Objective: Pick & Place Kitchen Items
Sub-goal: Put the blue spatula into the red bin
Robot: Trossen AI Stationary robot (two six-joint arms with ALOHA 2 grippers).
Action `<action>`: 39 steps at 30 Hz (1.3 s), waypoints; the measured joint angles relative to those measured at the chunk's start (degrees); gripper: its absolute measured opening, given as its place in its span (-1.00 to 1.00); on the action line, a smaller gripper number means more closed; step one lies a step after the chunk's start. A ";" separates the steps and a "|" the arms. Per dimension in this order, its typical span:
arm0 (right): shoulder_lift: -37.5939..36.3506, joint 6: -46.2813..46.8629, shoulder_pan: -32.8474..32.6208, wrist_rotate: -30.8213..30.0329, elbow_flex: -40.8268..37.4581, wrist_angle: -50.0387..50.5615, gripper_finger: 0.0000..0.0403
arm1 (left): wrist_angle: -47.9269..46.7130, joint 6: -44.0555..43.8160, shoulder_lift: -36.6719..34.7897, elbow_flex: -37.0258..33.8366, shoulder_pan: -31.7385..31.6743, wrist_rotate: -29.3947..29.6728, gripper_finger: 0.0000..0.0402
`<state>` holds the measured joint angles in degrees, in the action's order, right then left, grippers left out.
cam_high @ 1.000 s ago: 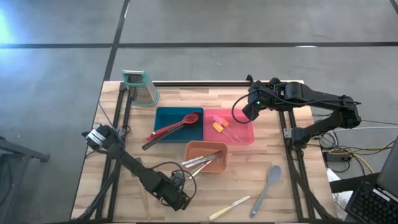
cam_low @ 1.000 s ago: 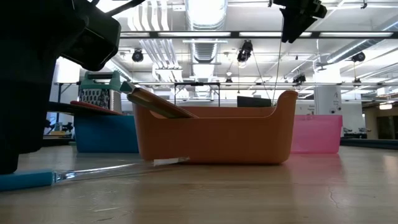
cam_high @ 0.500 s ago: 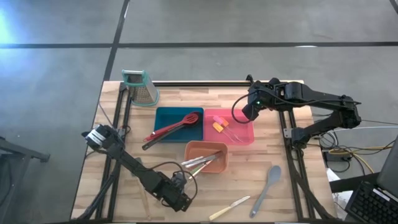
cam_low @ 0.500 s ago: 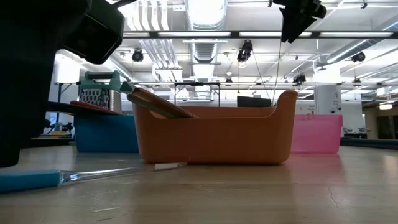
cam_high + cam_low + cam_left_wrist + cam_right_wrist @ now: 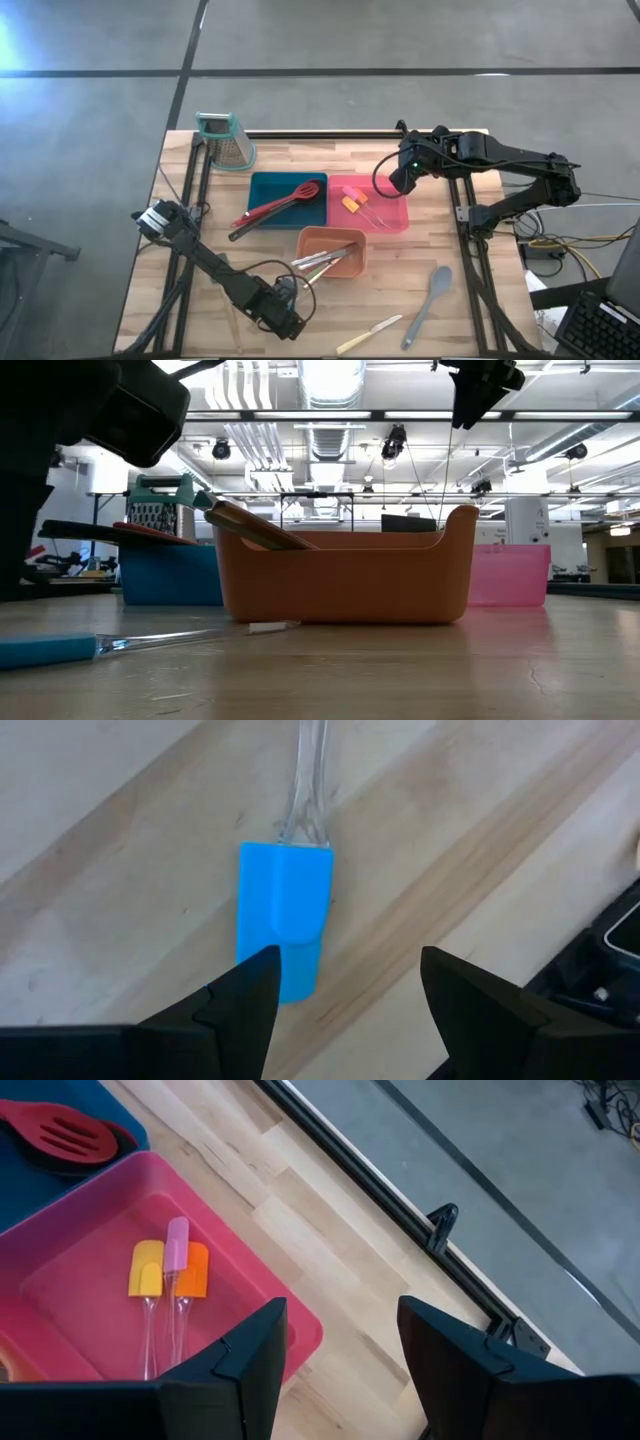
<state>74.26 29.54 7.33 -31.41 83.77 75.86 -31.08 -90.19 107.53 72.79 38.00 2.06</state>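
A blue-headed spatula (image 5: 284, 915) with a clear handle (image 5: 160, 637) lies flat on the wood near the table's front left. My left gripper (image 5: 345, 970) hangs open just above its head, pointing steeply down and holding nothing. My right gripper (image 5: 340, 1370) hovers open and high over the far right corner of the pink tray (image 5: 398, 215). That tray holds small yellow, pink and orange spatulas (image 5: 168, 1270). Red and black spoons (image 5: 285, 205) lie in the blue tray (image 5: 262, 186). Metal knives (image 5: 325, 262) lean in the orange tray (image 5: 345, 238).
A grey spoon (image 5: 430, 300) and a pale-handled knife (image 5: 368, 333) lie loose on the wood at the near right. A metal grater with a teal top (image 5: 228, 140) stands at the far left corner. A black rail (image 5: 400, 1210) runs along the table's far edge.
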 joint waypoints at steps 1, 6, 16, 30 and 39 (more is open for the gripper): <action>0.00 0.00 0.00 0.01 0.00 -0.01 -0.07 | 0.01 -0.02 0.00 0.00 0.00 0.45 0.22; 0.00 0.00 0.00 0.14 0.00 -0.01 -0.07 | 0.07 -1.36 -0.05 -0.71 0.00 3.68 0.22; 0.00 0.00 0.00 0.18 0.00 -0.01 -0.07 | 2.69 -2.73 -0.11 -3.47 0.04 4.51 0.22; 0.00 -0.16 0.63 0.14 0.00 -1.21 -0.07 | 5.13 -1.81 4.68 -5.92 -0.02 2.91 0.22; 0.00 -0.83 1.91 0.14 0.00 -1.95 -0.07 | 4.59 0.71 9.92 -5.57 -0.17 0.66 0.13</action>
<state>74.26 28.71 9.24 -31.27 83.77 73.91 -26.49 -89.48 117.44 67.22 37.82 2.71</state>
